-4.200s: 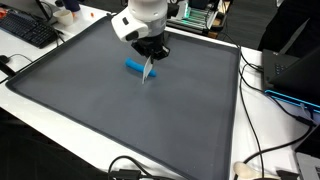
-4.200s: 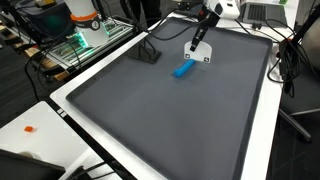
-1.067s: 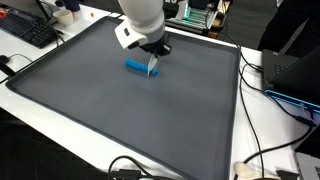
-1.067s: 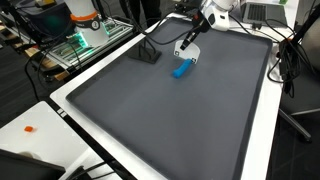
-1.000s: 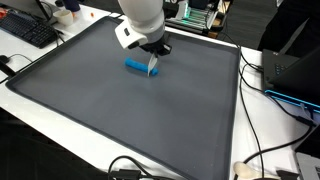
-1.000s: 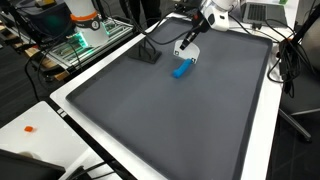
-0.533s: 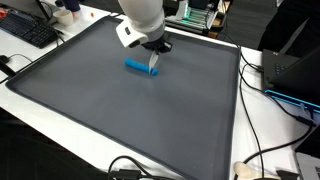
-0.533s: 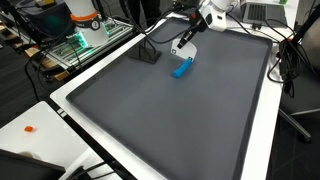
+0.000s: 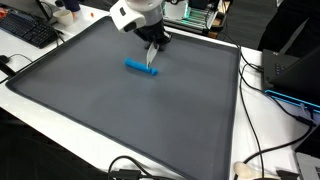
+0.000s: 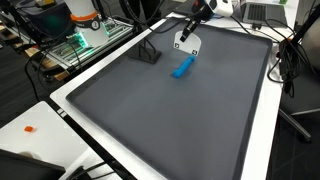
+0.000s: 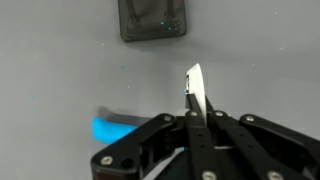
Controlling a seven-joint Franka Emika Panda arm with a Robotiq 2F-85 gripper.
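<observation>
The gripper (image 11: 195, 118) has its dark fingers (image 11: 150, 135) pressed fully together on a thin white flat strip (image 11: 195, 88). In the wrist view the strip juts out past the fingertips edge-on, raised off the surface. Below the fingertips and off to their left in that view lies a short bright-blue bar (image 11: 113, 128). It rests flat on the dark grey mat (image 9: 100, 115), with its long axis running crosswise to the fingers' reach, so one end sits nearly under them. In an exterior view the strip's lower edge seems to hang clear of the bar (image 10: 182, 68), though the angle leaves that uncertain. Farther out, ahead of the fingertips and slightly left, a small black square holder (image 11: 152, 18) sits on the mat, apart from the bar.
</observation>
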